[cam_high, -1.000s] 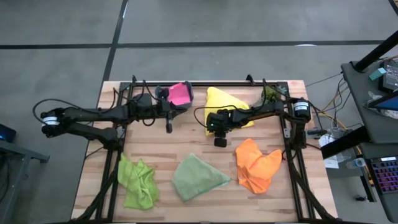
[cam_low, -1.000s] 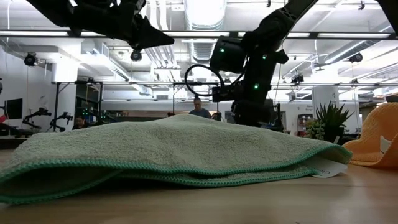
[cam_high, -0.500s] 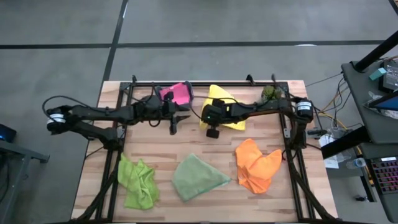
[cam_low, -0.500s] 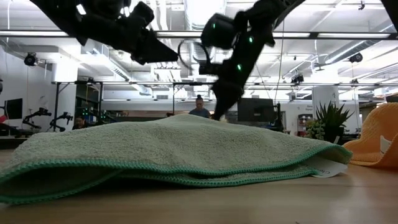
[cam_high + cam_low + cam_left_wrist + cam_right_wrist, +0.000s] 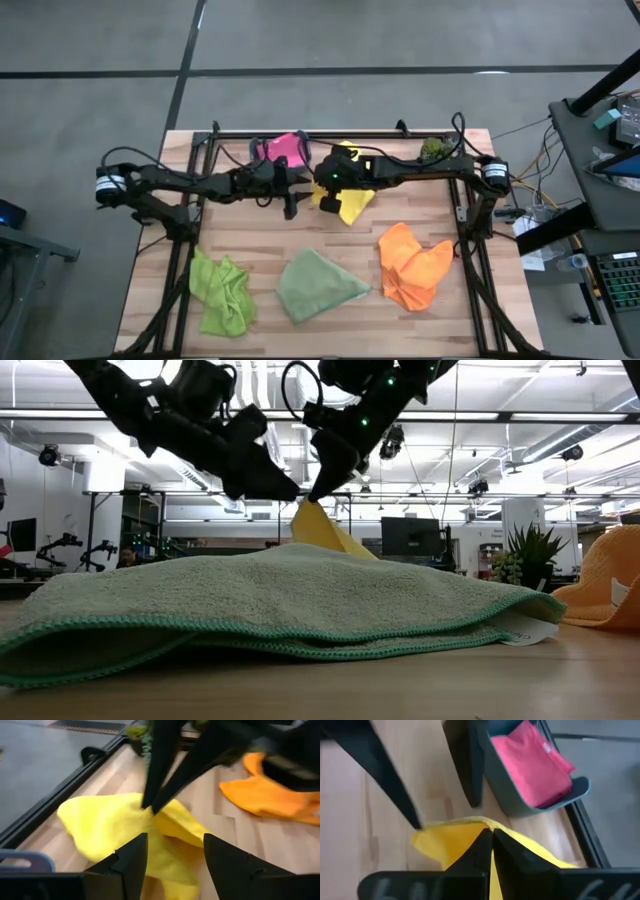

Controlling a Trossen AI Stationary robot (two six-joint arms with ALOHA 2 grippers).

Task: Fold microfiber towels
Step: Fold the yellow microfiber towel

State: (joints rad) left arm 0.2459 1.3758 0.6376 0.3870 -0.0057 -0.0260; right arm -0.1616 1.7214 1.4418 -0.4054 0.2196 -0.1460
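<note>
The yellow towel [image 5: 349, 200] is pulled up into a peak [image 5: 306, 512] at the middle of the table's far half, with my right gripper [image 5: 320, 188] shut on it. My left gripper [image 5: 291, 206] stands open just left of that peak, touching nothing; the left wrist view shows its fingers apart [image 5: 172, 857] in front of the towel [image 5: 110, 827]. The pink towel [image 5: 290, 150] lies in a teal bin at the far edge. The lime green towel [image 5: 222, 292], the sage green towel [image 5: 315, 285] and the orange towel [image 5: 412, 262] lie crumpled along the near half. My right gripper pinches the yellow towel's raised part [image 5: 470, 831] between the free ends of its two fingers [image 5: 322, 482]; whether that is an edge or a fold does not show. The fingers slant down from the table's right. The towel hangs slack below them, its lower part [image 5: 170, 865] on the table.
The teal bin [image 5: 520, 805] stands close behind both grippers at the far edge. A small green plant [image 5: 433, 150] sits at the far right corner. Black frame rails [image 5: 300, 133] run round the table. Bare wood [image 5: 250, 235] lies between the grippers and the near towels.
My right gripper has risen and gone toward the table's left and far edge, pulling the yellow towel off its flat spread into a hanging peak. My left gripper has come down and toward the right, close to the towel, and has opened.
</note>
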